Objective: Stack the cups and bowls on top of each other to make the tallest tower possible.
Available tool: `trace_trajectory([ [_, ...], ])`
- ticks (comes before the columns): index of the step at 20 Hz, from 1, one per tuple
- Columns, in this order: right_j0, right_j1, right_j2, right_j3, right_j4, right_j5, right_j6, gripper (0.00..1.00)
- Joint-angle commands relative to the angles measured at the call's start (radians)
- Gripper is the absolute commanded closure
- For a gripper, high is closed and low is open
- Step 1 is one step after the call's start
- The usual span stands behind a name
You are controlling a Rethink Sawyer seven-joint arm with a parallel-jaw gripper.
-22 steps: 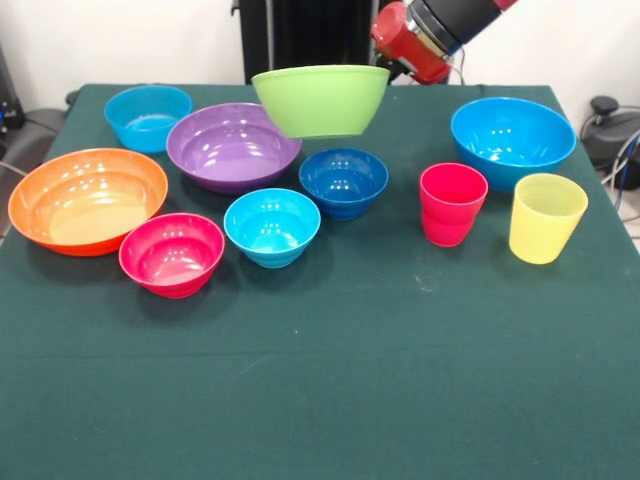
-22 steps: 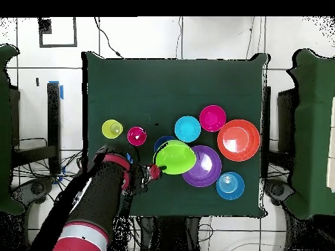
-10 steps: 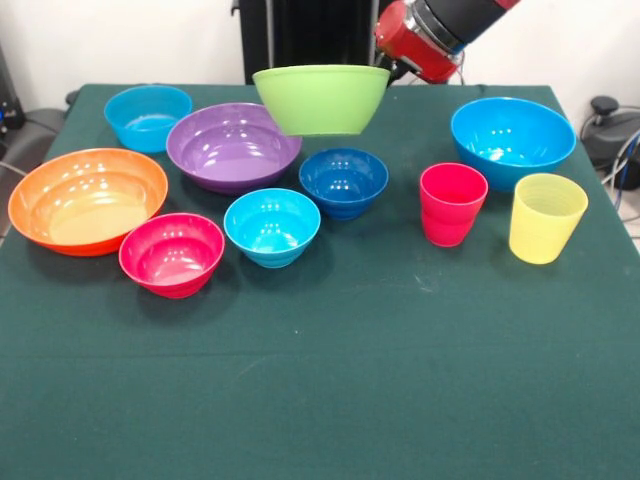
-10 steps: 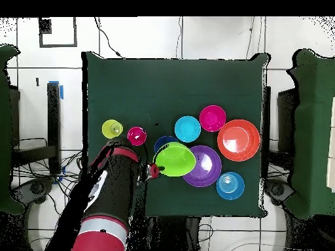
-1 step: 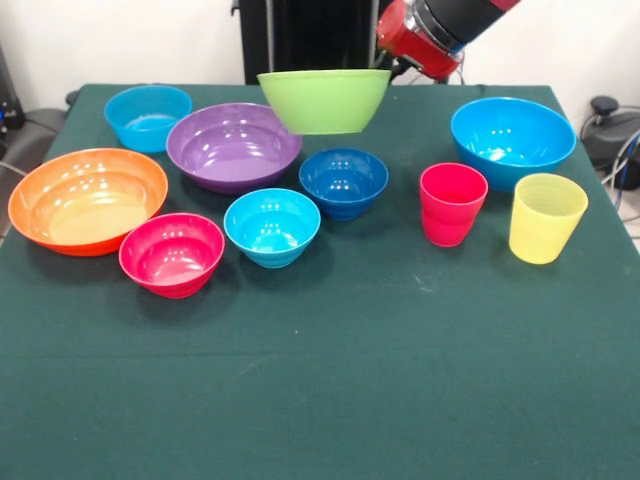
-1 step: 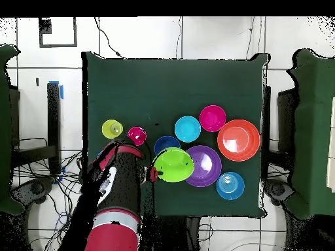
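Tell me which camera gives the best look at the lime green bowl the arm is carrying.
The front view. There the lime green bowl shows its whole side profile, lifted clear of the table above the purple bowl and dark blue bowl. The overhead view shows only its round top, overlapping the purple bowl, so its height is unreadable.

My red and black arm [image 6: 108, 209] reaches out from my base at a slant across the worktop's edge, the wrist's red collar [image 5: 415, 45] angled downward. My gripper [image 6: 154, 174] sits at the rim of the lime green bowl [image 5: 323, 100], jaws clamped on it, carrying it level in the air
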Motion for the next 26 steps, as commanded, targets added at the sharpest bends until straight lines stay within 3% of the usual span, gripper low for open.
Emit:
trace_trajectory([
  [1, -0.060, 0.000, 0.187, 0.061, 0.038, 0.081, -0.302, 1.00],
  [9, -0.116, -0.021, 0.249, 0.085, 0.051, 0.109, -0.316, 1.00],
  [16, -0.194, -0.085, 0.326, 0.133, 0.108, 0.160, -0.348, 1.00],
  [26, -0.258, -0.070, 0.392, 0.131, 0.090, 0.185, -0.330, 1.00],
])
